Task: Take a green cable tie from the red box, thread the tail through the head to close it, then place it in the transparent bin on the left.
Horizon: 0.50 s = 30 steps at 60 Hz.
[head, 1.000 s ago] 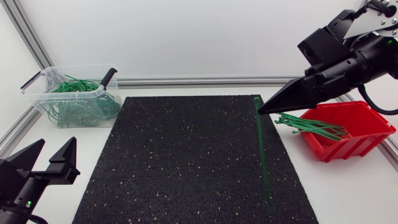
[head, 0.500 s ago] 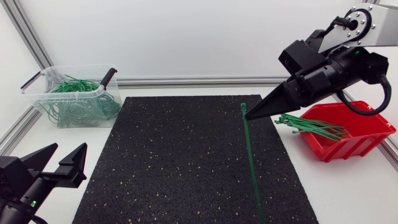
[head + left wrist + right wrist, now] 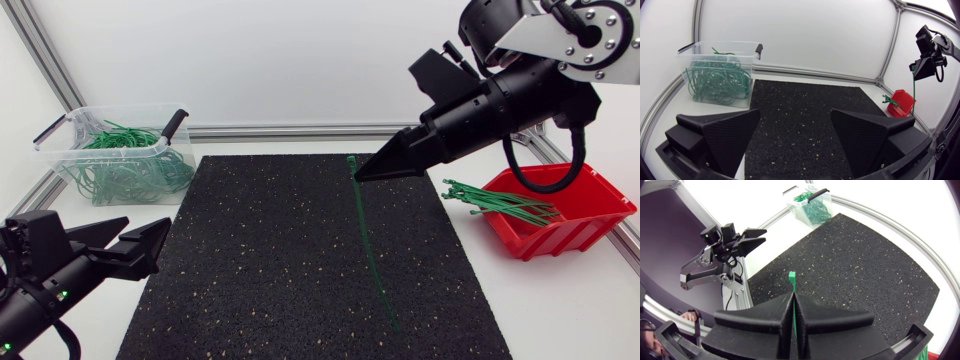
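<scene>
My right gripper is shut on a green cable tie close to its head. The tie hangs down over the black mat, its tail near the mat's front. In the right wrist view the tie's head sticks out past the closed fingertips. The red box at the right holds several more green ties. At the far left the transparent bin is full of closed green ties. My left gripper is open at the mat's near left edge, with nothing between its fingers.
The black speckled mat covers the table's middle. An aluminium frame rail runs along the back, and more rails line the sides. My right arm hangs high above the red box in the left wrist view.
My right gripper has carried the hanging tie leftward, from the mat's right edge to above its middle. My left gripper has swung right toward the mat, still open.
</scene>
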Available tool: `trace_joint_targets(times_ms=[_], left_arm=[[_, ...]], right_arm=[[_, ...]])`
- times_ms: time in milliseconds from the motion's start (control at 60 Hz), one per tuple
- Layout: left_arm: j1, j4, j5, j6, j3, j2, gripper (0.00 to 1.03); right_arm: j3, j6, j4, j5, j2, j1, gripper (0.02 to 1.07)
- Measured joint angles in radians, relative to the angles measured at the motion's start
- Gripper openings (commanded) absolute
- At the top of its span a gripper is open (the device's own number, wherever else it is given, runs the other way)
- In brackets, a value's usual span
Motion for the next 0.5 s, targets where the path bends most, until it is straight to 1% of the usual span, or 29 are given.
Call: trace_joint_targets(times_ms=[100, 283, 433, 500], left_arm=[[-0.090, -0.021, -0.059, -0.019, 0.055, 0.070, 0.99], [-0.293, -0.069, -0.192, -0.064, 0.160, 0.192, 0.99], [-0.453, -0.113, -0.296, -0.116, 0.249, 0.293, 0.99], [-0.510, -0.127, -0.335, -0.140, 0.285, 0.337, 0.99]], right_arm=[[0.000, 0.116, 0.049, 0.078, -0.006, 0.060, 0.08], [0.000, 0.240, 0.138, 0.252, -0.008, 0.158, 0.08], [0.000, 0.309, 0.195, 0.319, -0.008, 0.234, 0.08], [0.000, 0.343, 0.217, 0.340, -0.009, 0.253, 0.08]])
